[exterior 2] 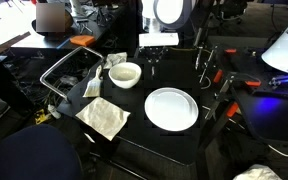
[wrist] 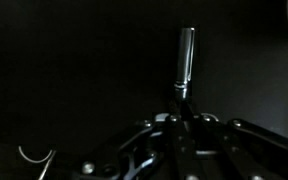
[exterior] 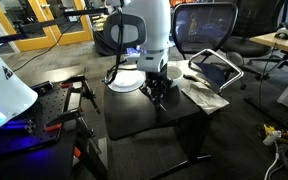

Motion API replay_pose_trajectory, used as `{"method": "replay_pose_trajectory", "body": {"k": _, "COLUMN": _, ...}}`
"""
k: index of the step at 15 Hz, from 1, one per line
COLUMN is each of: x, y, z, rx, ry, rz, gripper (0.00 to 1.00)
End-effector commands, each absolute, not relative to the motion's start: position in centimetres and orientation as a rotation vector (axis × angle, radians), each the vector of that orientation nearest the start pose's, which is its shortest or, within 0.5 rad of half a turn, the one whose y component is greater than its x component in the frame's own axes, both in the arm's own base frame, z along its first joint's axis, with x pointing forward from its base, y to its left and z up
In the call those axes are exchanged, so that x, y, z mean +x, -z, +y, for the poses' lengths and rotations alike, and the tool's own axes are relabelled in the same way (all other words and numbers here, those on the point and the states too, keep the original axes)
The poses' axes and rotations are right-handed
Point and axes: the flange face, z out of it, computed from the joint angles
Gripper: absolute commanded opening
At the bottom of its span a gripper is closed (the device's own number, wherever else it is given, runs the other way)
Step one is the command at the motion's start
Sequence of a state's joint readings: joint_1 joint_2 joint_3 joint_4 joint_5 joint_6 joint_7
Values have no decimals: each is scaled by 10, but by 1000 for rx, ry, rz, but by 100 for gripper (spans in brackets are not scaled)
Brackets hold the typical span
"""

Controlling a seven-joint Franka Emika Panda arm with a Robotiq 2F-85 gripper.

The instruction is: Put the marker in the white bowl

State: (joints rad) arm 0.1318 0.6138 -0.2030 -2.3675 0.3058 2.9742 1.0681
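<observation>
My gripper [wrist: 184, 102] is shut on the silver marker [wrist: 185, 55], which sticks straight out from between the fingers in the wrist view. In an exterior view the gripper [exterior 2: 154, 64] hangs low over the black table, just to the right of the white bowl [exterior 2: 125, 73] and apart from it. The bowl stands upright and looks empty. In an exterior view the gripper [exterior: 160, 92] is below the white arm; the bowl is not clear there.
A flat white plate [exterior 2: 171, 108] lies in front of the gripper, also seen in an exterior view [exterior: 127, 82]. A crumpled cloth [exterior 2: 104, 117] lies at the table's left front. A chair's metal armrest [exterior 2: 64, 72] stands left of the bowl. Clamps [exterior 2: 219, 78] sit on the right edge.
</observation>
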Motion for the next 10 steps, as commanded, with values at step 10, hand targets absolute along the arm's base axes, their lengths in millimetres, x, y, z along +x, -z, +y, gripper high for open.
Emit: {"method": "replay_pose_trajectory", "body": {"k": 10, "x": 481, "y": -193, "z": -80, "rx": -2398, "ry": 382, "rz": 1990, "gripper": 3}}
